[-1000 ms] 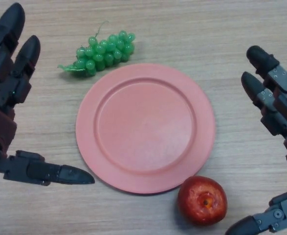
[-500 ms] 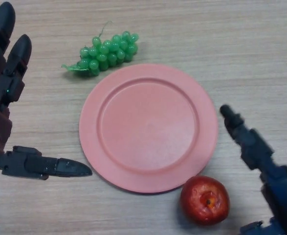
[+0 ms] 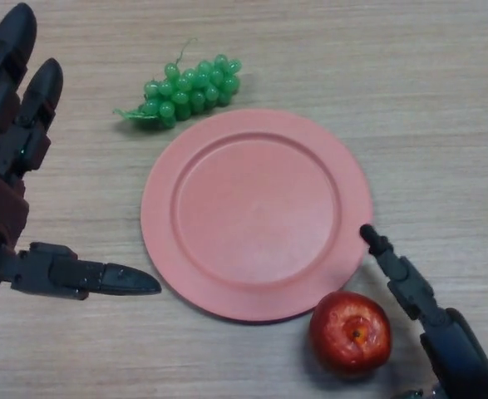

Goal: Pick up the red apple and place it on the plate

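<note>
The red apple lies on the wooden table just below the lower right rim of the empty pink plate. My right hand comes in from the lower right, fingers straight, just right of the apple with a fingertip near the plate's rim; it holds nothing. My left hand hovers open at the left edge, its thumb pointing toward the plate.
A bunch of green grapes lies on the table just above the plate's upper left rim. The wooden tabletop extends around on all sides.
My right hand has swung down and leftward from the right edge to beside the apple. The left hand has barely moved. The apple has not moved.
</note>
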You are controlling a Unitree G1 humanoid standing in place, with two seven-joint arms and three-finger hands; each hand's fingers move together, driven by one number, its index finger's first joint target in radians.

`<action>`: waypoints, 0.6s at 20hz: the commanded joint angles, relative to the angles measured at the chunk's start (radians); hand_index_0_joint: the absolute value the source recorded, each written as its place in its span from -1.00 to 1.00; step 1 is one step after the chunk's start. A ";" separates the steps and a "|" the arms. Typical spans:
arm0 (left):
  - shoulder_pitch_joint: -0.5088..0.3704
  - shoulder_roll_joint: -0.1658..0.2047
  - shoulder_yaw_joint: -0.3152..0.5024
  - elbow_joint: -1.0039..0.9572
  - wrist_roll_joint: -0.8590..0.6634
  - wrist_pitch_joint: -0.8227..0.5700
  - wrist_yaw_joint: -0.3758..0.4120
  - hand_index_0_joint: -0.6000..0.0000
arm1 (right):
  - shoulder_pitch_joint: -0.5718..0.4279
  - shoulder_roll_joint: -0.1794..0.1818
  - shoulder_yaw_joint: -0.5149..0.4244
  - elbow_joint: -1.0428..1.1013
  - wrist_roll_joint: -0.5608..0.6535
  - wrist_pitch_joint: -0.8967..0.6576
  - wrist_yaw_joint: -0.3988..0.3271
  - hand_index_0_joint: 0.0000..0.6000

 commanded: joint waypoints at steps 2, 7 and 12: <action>-0.026 0.041 0.055 -0.035 -0.001 -0.129 0.025 1.00 | -0.003 -0.004 -0.009 -0.057 0.070 -0.073 -0.040 0.50; -0.049 0.061 0.087 -0.006 -0.045 -0.132 0.042 1.00 | 0.002 -0.005 0.012 -0.074 0.172 -0.034 0.025 1.00; -0.044 0.066 0.095 0.011 -0.041 -0.159 0.034 1.00 | 0.054 -0.032 0.035 -0.352 0.147 0.165 0.056 1.00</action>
